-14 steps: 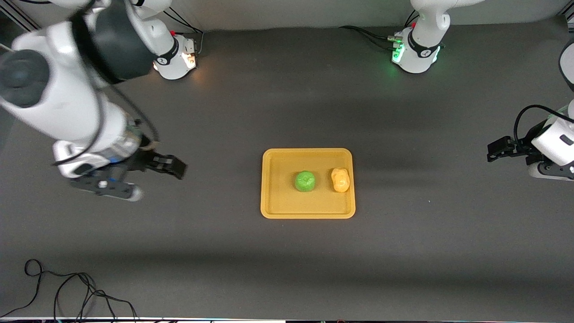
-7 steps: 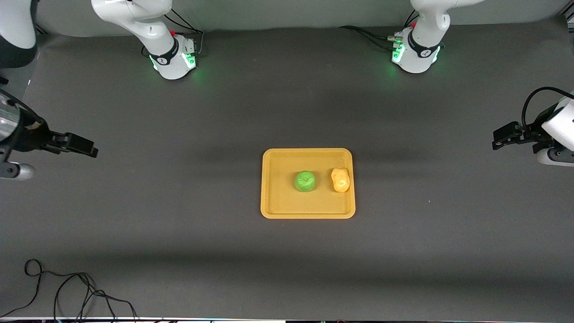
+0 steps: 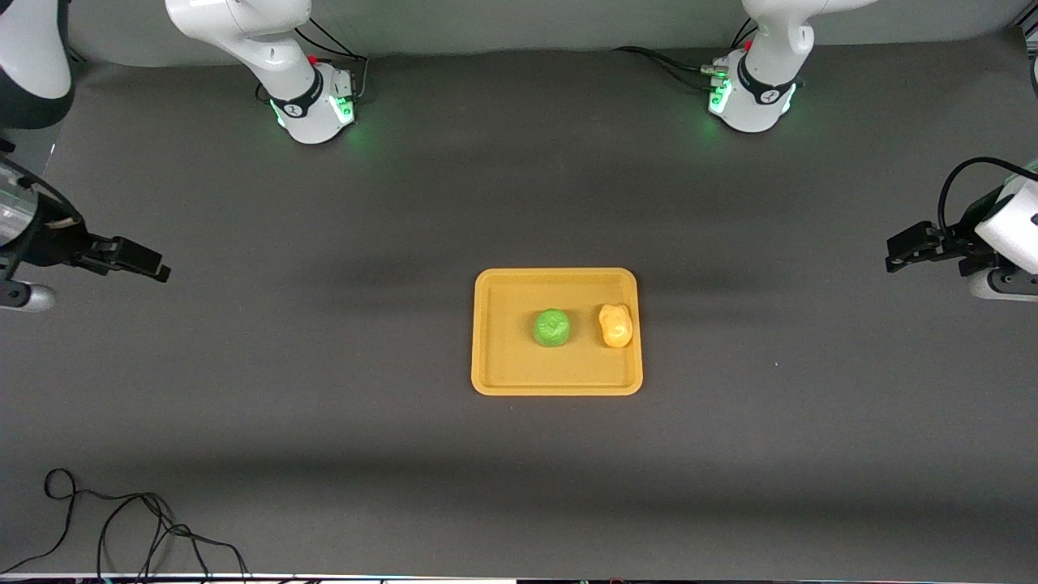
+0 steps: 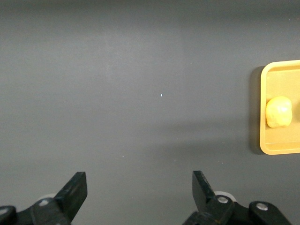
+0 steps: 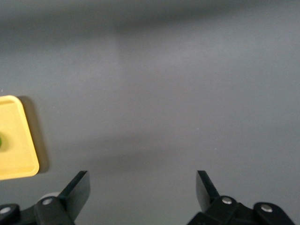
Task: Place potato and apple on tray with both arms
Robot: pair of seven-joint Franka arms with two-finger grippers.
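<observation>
The yellow-orange tray (image 3: 503, 365) lies in the middle of the table. The green apple (image 3: 552, 328) and the yellow-tan potato (image 3: 616, 325) rest side by side on it, the potato toward the left arm's end. My left gripper (image 3: 902, 255) is open and empty, raised over the bare table at its own end. In the left wrist view its jaws (image 4: 139, 190) stand wide apart, with the tray's edge (image 4: 267, 147) and the potato (image 4: 279, 111) in sight. My right gripper (image 3: 144, 264) is open and empty over the table's other end; its wrist view (image 5: 142, 187) shows a tray corner (image 5: 18, 164).
A black cable (image 3: 122, 527) lies coiled on the table's corner nearest the camera at the right arm's end. Both arm bases (image 3: 316, 105) (image 3: 750, 97) stand at the table's back edge with cables beside them.
My right arm has swung away from the tray toward its end of the table, and is still moving. My left gripper has barely shifted. The apple and potato have not moved.
</observation>
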